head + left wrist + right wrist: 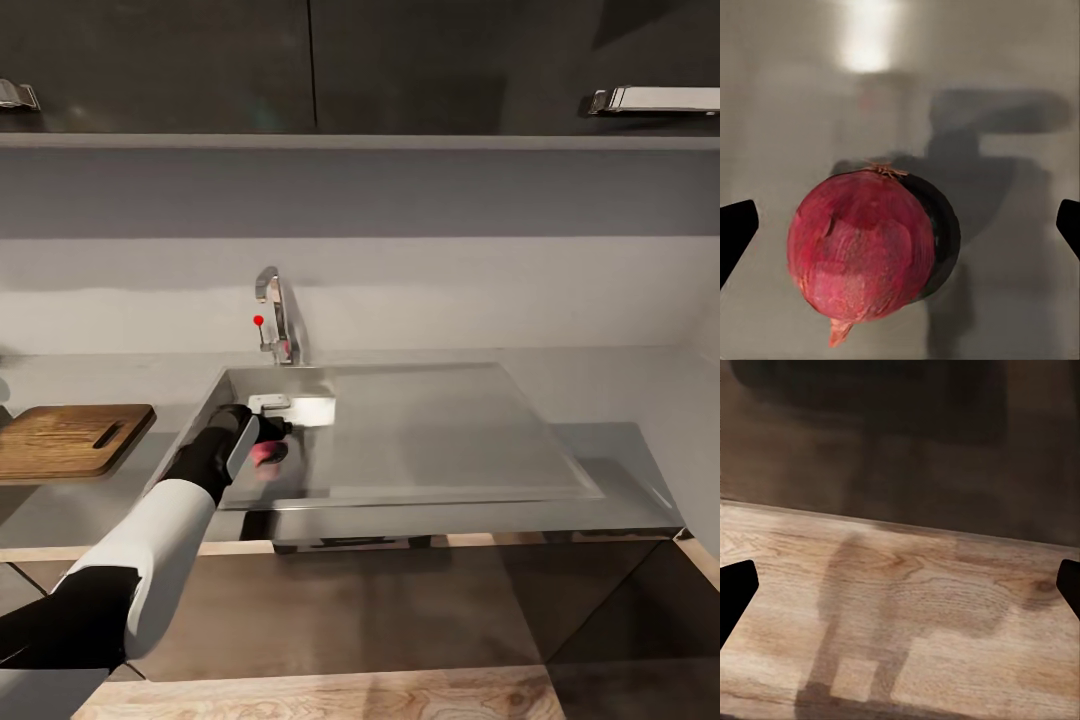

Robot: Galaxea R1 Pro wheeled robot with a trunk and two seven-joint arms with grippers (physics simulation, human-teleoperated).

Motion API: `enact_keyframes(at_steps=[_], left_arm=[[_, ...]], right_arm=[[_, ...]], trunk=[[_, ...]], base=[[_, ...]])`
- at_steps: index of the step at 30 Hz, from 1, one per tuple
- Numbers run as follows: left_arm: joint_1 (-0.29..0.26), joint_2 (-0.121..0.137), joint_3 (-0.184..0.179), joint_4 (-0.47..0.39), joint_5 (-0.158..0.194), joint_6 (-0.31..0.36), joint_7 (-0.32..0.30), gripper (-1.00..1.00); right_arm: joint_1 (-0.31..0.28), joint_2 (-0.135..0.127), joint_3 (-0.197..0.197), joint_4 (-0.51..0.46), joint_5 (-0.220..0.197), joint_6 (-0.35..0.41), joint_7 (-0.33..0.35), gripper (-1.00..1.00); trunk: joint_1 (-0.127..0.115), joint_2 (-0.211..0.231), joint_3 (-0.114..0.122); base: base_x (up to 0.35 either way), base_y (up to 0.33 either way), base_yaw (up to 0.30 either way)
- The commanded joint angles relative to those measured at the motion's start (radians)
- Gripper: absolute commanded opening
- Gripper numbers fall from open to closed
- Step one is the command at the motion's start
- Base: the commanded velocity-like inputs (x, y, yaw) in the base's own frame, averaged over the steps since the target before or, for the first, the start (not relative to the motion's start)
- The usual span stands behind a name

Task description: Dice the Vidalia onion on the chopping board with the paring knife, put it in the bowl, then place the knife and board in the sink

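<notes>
Vidalia onion (860, 246): pinkish-red ball lying on the steel floor of the sink, near its front-left corner; dry root tuft and papery tail visible in my left wrist view; dark shadow just behind it.
My left gripper (268, 440): reached down into the basin right over the onion; jaws spread wide, black fingertips (736, 232) at both edges of the wrist view, onion between them, well apart from either pad, nothing gripped.
Sink (420, 430): grey steel basin, chrome tap (280, 315) with red knob at the back-left.
Chopping board (65, 440): brown wood with a handle slot, on the countertop left of the sink, apart from my arm.
Countertop (610, 385): glossy grey, runs both sides of the sink.
My right gripper (900, 592): jaws wide apart, holding nothing, over a wooden floor (945, 645).
</notes>
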Motion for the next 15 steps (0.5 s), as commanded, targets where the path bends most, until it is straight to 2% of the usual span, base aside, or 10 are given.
enact_keyframes(at_steps=[1, 6, 15], left_arm=[[0.0, 0.007, -0.001, 0.0, 0.009, 0.004, 0.007, 1.0], [0.0, 0.025, -0.001, 0.001, 0.008, 0.004, 0.007, 1.0], [0.0, 0.031, -0.001, 0.009, 0.008, 0.004, 0.007, 1.0]], right_arm=[[-0.001, 0.0, 0.003, 0.001, 0.01, -0.001, -0.01, 1.0], [-0.001, 0.001, 0.003, 0.001, 0.01, -0.001, -0.01, 1.0], [-0.001, 0.001, 0.003, 0.001, 0.01, -0.001, -0.01, 1.0]], trunk=[[0.0, -0.001, -0.001], [0.0, -0.001, -0.001], [0.0, -0.001, -0.002]], base=[[0.0, 0.0, 0.0], [0.0, 0.0, 0.0], [0.0, 0.0, 0.0]])
